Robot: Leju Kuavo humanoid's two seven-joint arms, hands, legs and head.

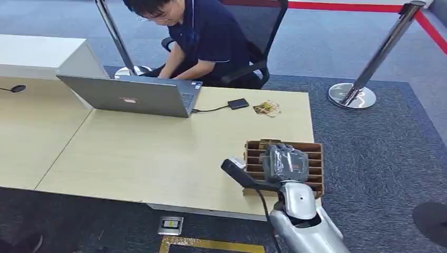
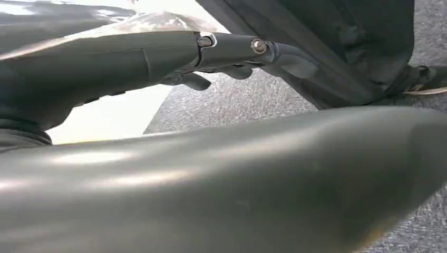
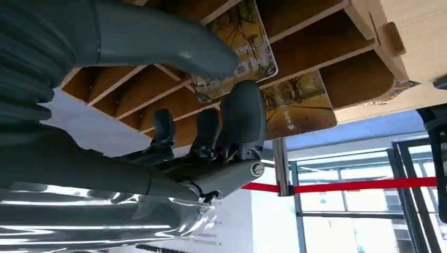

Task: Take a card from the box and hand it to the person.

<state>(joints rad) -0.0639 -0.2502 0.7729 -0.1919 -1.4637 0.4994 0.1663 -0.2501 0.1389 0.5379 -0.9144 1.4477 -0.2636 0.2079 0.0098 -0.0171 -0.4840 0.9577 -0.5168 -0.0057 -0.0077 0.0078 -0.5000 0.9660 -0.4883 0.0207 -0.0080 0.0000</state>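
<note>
No card yet between thumb and fingers, right hand (image 1: pixel 284 162) sits over box (image 1: pixel 314 169). Pinch card, lift straight out of slot, keep grip firm. Left hand (image 2: pixel 211 63) state unclear.

We note the slotted box (image 1: pixel 311 163) lower right: brown cardboard, matt, raw-edged dividers. The card (image 3: pixel 237 42) in it looks glossy printed stock. Right hand (image 3: pixel 211 142): grey plastic with a satin sheen, its forearm polished silver. Desk (image 1: pixel 132 153), centre: pale wood-grain laminate, smooth. Laptop (image 1: pixel 132 95): matt grey metal. Stanchion (image 1: pixel 369 68), upper right: bright chrome. Carpet (image 1: pixel 379 153): rough dark pile.
</note>
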